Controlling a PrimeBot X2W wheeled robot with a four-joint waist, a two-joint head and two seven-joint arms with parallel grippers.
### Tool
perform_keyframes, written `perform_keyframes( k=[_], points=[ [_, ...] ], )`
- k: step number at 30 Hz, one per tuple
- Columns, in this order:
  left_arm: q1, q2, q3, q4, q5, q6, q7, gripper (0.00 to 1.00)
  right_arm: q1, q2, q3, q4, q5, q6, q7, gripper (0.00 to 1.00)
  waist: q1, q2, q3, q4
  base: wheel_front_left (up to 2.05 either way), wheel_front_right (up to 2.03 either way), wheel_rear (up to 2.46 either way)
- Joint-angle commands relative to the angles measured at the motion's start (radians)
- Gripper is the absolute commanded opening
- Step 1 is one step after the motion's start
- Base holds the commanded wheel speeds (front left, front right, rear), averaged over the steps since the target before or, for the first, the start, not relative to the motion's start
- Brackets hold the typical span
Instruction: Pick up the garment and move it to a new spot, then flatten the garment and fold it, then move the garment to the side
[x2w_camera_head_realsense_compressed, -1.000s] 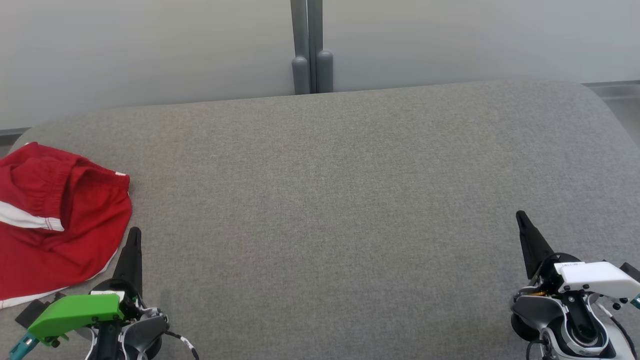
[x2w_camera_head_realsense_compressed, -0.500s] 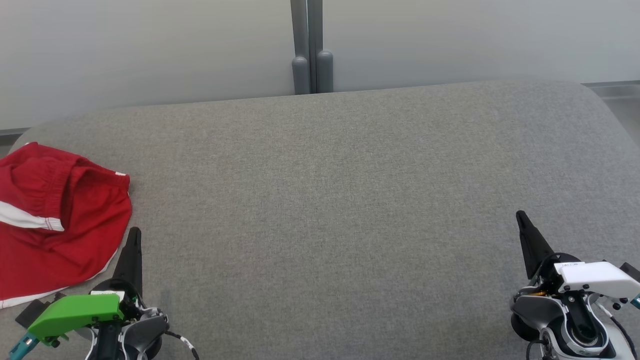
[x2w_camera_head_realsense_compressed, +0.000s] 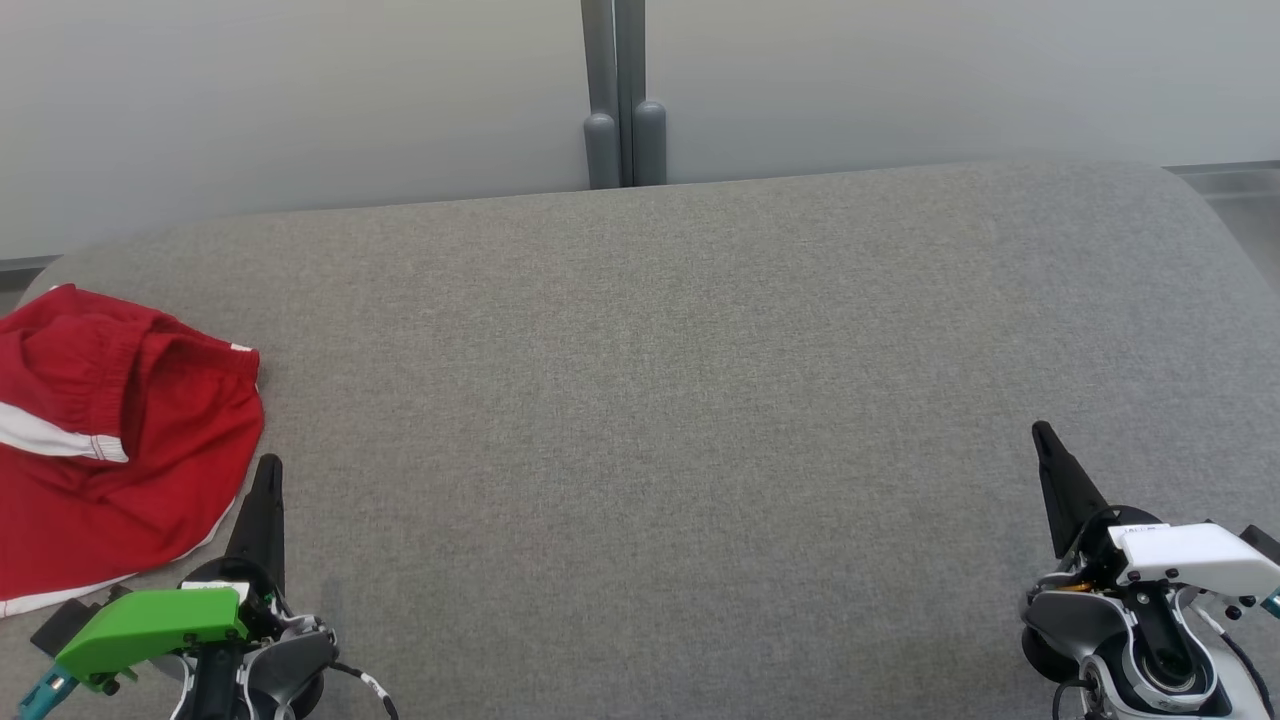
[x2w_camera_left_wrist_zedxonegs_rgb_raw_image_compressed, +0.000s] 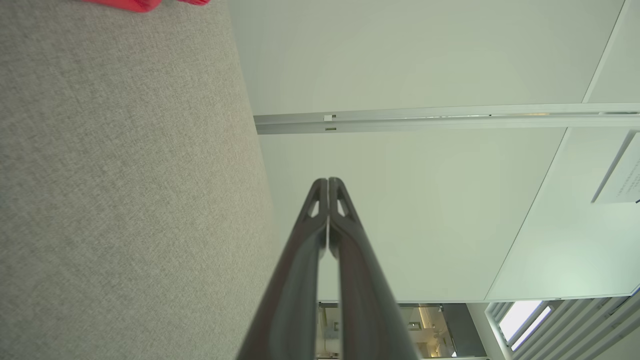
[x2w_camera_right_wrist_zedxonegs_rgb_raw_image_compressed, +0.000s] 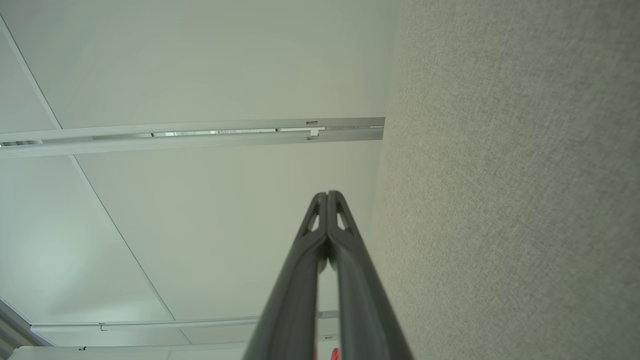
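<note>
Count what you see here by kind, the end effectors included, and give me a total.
Red garment: 1
End effectors, both shut: 2, the left end effector and the right end effector
Grey padded surface: 1
Total: 4

A grey fabric-covered table (x2w_camera_head_realsense_compressed: 700, 400) with rounded corners stands against pale, matte wall panels (x2w_camera_head_realsense_compressed: 300, 100), divided by a grey vertical post (x2w_camera_head_realsense_compressed: 615, 60). A paper notice (x2w_camera_left_wrist_zedxonegs_rgb_raw_image_compressed: 622, 177) hangs on one panel; daylight glows through a slatted window (x2w_camera_left_wrist_zedxonegs_rgb_raw_image_compressed: 522, 317).
</note>
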Motion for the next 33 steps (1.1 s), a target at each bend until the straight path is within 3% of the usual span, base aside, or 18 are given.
perform_keyframes(
  k=[1, 17, 18, 26, 33],
  points=[
    [-0.014, 0.007, 0.002, -0.002, -0.001, -0.006, 0.001, 0.00, 0.009, -0.004, -0.002, -0.004, 0.005, 0.000, 0.001, 0.00, 0.0000, 0.0000, 0.000, 0.000, 0.00, 0.00, 0.00],
    [-0.014, 0.007, 0.002, -0.002, -0.001, -0.006, 0.001, 0.00, 0.009, -0.004, -0.002, -0.004, 0.005, 0.000, 0.001, 0.00, 0.0000, 0.0000, 0.000, 0.000, 0.00, 0.00, 0.00],
    [0.001, -0.001, 0.000, 0.002, 0.000, 0.000, 0.000, 1.00, 0.001, 0.001, 0.000, 0.003, 0.000, 0.000, 0.000, 1.00, 0.0000, 0.0000, 0.000, 0.000, 0.00, 0.00, 0.00],
    [0.012, 0.000, -0.021, 0.025, 0.035, 0.001, -0.030, 1.00, 0.007, 0.001, 0.023, 0.012, -0.021, 0.000, -0.025, 1.00, 0.0000, 0.0000, 0.002, 0.000, 0.00, 0.00, 0.00],
    [0.005, 0.003, -0.026, 0.032, 0.153, 0.001, -0.064, 1.00, -0.007, -0.020, 0.059, 0.023, -0.107, 0.000, -0.065, 1.00, 0.0000, 0.0000, 0.004, 0.001, 0.00, 0.00, 0.00]
  ],
)
